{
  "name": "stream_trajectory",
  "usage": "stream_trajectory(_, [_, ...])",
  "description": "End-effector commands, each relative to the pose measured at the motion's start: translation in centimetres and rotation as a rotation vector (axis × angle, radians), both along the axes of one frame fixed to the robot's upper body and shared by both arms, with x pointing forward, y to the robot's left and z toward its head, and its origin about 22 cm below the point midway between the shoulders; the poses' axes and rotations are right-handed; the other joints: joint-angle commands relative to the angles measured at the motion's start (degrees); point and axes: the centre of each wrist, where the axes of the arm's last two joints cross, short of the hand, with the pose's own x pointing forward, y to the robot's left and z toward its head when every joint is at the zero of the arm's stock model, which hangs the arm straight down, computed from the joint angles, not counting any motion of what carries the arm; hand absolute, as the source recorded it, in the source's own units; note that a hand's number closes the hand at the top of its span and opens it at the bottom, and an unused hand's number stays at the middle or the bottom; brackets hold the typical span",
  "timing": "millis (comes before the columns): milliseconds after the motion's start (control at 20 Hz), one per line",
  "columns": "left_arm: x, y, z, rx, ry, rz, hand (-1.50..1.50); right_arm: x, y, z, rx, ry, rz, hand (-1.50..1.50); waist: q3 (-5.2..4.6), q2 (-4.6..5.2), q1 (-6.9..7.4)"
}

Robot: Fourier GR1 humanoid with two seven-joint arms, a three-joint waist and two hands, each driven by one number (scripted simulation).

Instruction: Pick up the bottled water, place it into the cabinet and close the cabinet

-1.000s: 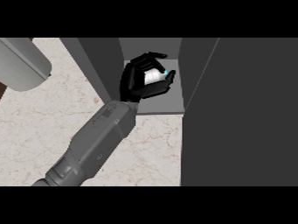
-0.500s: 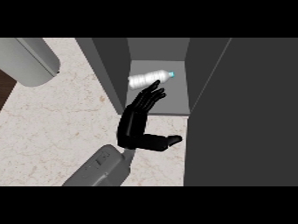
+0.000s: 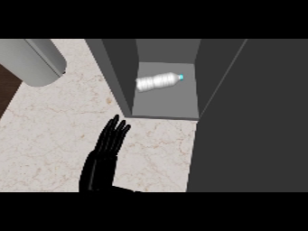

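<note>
With the water bottle (image 3: 158, 82) lying on its side inside the cabinet (image 3: 163, 110), I'd swing the door (image 3: 256, 126) shut using my flat, empty robot hand (image 3: 105, 155).

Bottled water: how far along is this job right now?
Done: the bottled water lies on its side inside the cabinet, with nothing holding it. In hand: nothing; one robot hand is open over the counter just outside the opening. Left: closing the cabinet, whose door stands open at the right.
</note>
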Motion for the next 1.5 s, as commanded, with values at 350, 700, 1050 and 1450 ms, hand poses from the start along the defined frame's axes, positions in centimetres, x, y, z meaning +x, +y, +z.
stream_trajectory(350, [-5.7, 9.0, 0.7, 0.044, -0.071, -0.003, -1.50, 1.8, 0.5, 5.7, -0.292, -0.209, 0.354, 1.50, -0.39, -0.06, 1.12])
stream_trajectory(700, [-8.8, 14.5, 1.7, 0.065, -0.076, 0.030, -1.50, 1.9, 2.9, 5.5, -0.178, -0.143, 0.364, 1.50, -0.38, 0.68, 0.85])
stream_trajectory(1050, [-10.4, 16.7, 2.5, 0.047, -0.106, -0.025, -1.50, 3.8, 4.5, 3.9, -0.216, -0.087, 0.465, 1.50, -0.36, 1.62, 3.99])
stream_trajectory(1450, [-10.8, 19.0, 3.0, 0.066, -0.100, -0.063, -1.50, 6.2, 4.9, 3.7, -0.365, -0.166, 0.586, 1.50, -0.68, 1.84, 6.52])
